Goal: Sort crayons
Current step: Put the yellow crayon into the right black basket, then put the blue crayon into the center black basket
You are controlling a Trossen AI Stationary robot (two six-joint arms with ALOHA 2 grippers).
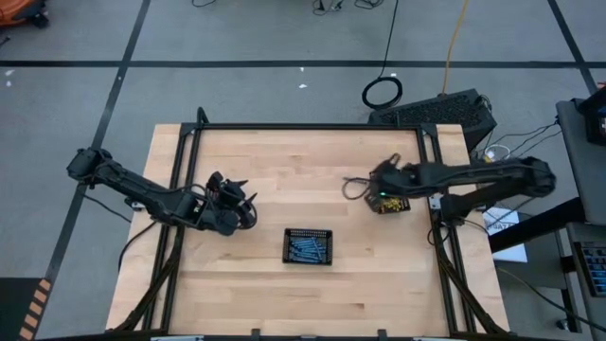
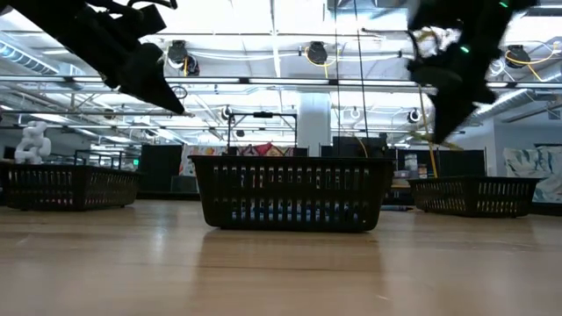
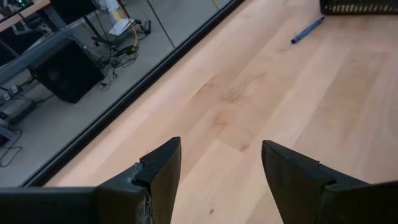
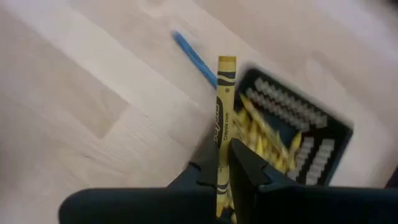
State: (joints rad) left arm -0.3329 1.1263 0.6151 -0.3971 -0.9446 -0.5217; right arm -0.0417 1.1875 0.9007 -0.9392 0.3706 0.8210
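Between the right gripper's (image 4: 225,163) closed fingers, yellow crayon (image 4: 223,118), black-banded wrapper, upright, left gripper (image 3: 221,163) fingers spread, empty

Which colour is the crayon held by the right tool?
Yellow crayon; the right wrist view shows it best.

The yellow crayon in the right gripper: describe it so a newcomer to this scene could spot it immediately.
Start at the right gripper, over the table's right side. Below it sits a black tray full of yellow crayons. The yellow crayon is the single one pinched between the fingers, sticking out past them, unlike the heap in the tray or the blue crayon lying loose on the wood.
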